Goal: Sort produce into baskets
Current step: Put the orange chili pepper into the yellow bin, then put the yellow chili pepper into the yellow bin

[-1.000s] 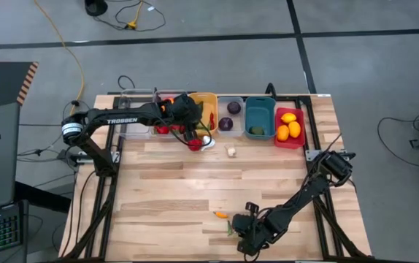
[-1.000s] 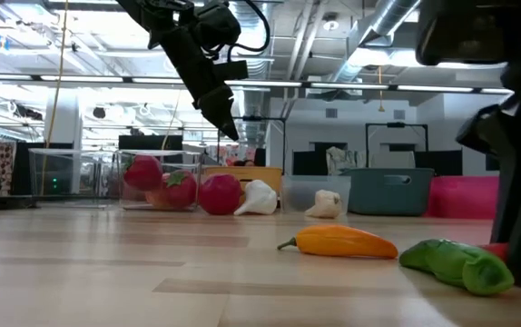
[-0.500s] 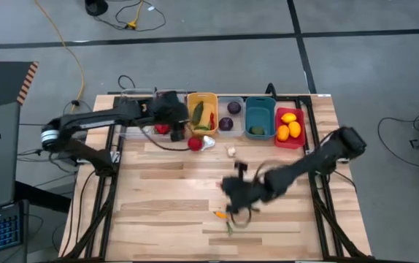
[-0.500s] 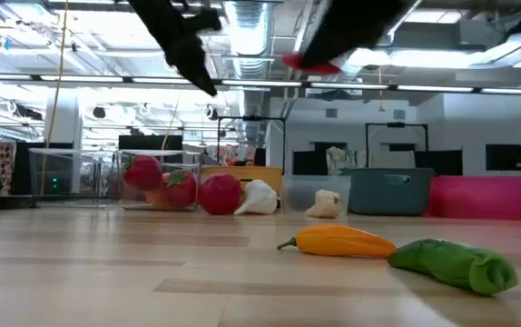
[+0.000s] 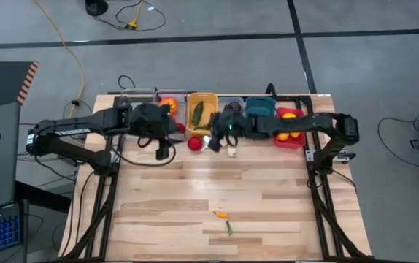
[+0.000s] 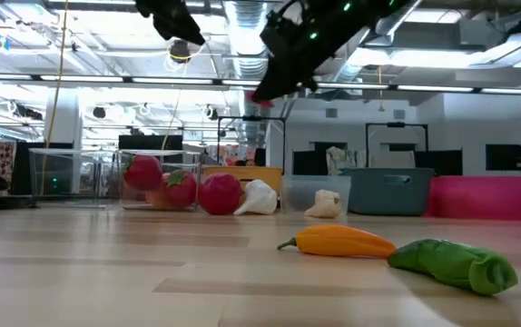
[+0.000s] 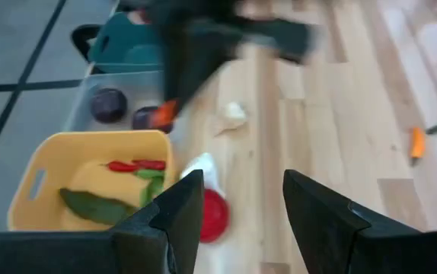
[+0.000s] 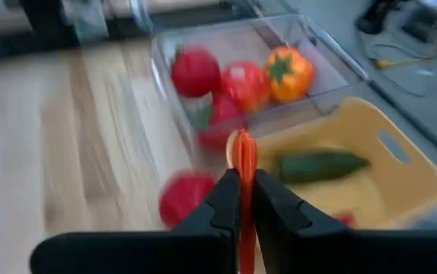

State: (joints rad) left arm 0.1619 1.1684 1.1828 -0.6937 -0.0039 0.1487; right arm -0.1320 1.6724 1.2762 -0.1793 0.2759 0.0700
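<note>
**Produce and baskets, counted**

Baskets (image 5: 201, 96): at least six, namely three clear, one yellow, one teal and one red.

Loose on the counter (image 5: 195, 183):
- one tomato (image 5: 193, 144)
- two garlic bulbs (image 6: 259, 198)
- one orange chili (image 5: 220, 215)
- one green chili (image 5: 229, 228)

In the baskets:
- three red fruits (image 8: 196, 71)
- one orange pepper (image 8: 289, 72)
- two purple balls (image 7: 108, 104)
- two red chilies (image 7: 135, 164)
- at least three green pieces (image 8: 321, 164)

One chili (image 8: 243, 148) is in the right pincer (image 8: 243, 183).

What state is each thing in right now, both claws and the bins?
Right gripper: shut on a thin red chili, above the bins.
Left gripper: open, empty.
Yellow bin: holds green pieces and chilies.
Red bin: holds citrus.
Orange chili: loose on the table.
</note>
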